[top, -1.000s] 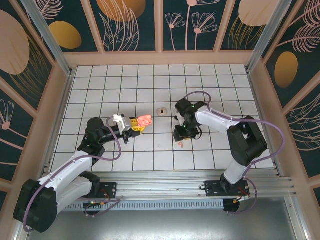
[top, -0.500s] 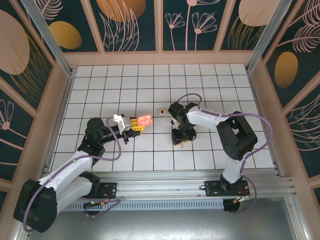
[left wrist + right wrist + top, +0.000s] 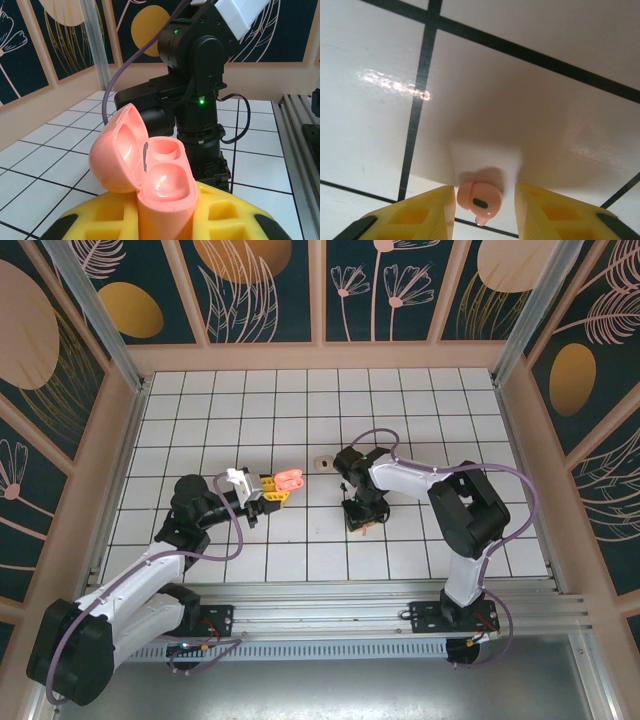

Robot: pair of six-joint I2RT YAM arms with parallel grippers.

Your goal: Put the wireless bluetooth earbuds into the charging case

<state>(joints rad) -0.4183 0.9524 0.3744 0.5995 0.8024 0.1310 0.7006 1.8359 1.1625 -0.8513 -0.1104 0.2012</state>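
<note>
Across the white tabletop (image 3: 250,400), black grid lines are laid, and it is enclosed by peach-framed walls (image 3: 260,280) set with dark floral panels. From above, the charging case (image 3: 291,480) is seen clamped in the closed left gripper (image 3: 280,488) over the left-centre tiles. Its raised lid and two wells are made out from the left wrist. One earbud (image 3: 477,197) is shown lying on a tile between the parted fingers of the right gripper (image 3: 485,200), ungripped, with a gap left on one side. A small cream piece (image 3: 322,461) nearby is too small to be identified.
</note>
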